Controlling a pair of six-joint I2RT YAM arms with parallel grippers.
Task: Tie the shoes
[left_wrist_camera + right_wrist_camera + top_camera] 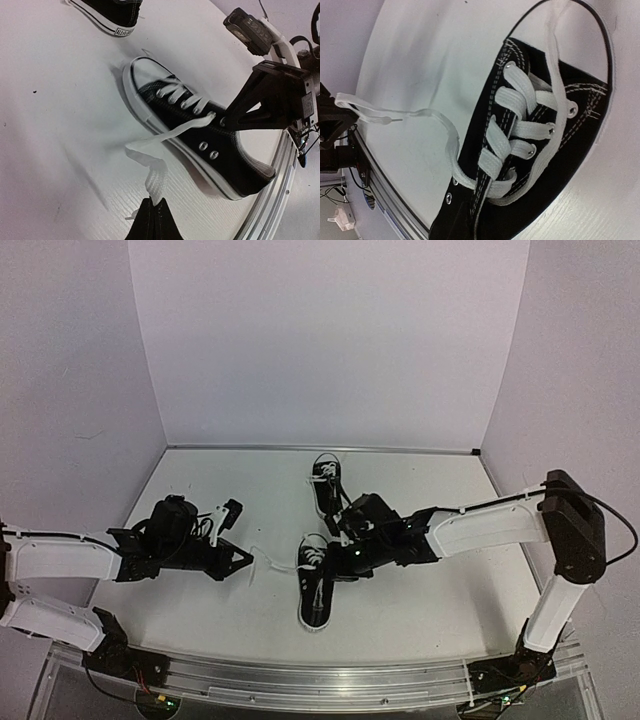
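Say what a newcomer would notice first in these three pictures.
A black near shoe lies at the table's front centre, with one white lace stretched out sideways and pinched in the shut left tool. The right tool hangs at that shoe's collar. A second shoe sits farther back.

Count: 2 shoes, near shoe (316,590) between left gripper (245,561) and right gripper (338,540), far shoe (327,483) beyond right; 1 lace (150,150) in left.

Left arm (60,560) and right arm (480,525) low, inward; left tool (151,206) pinched shut.
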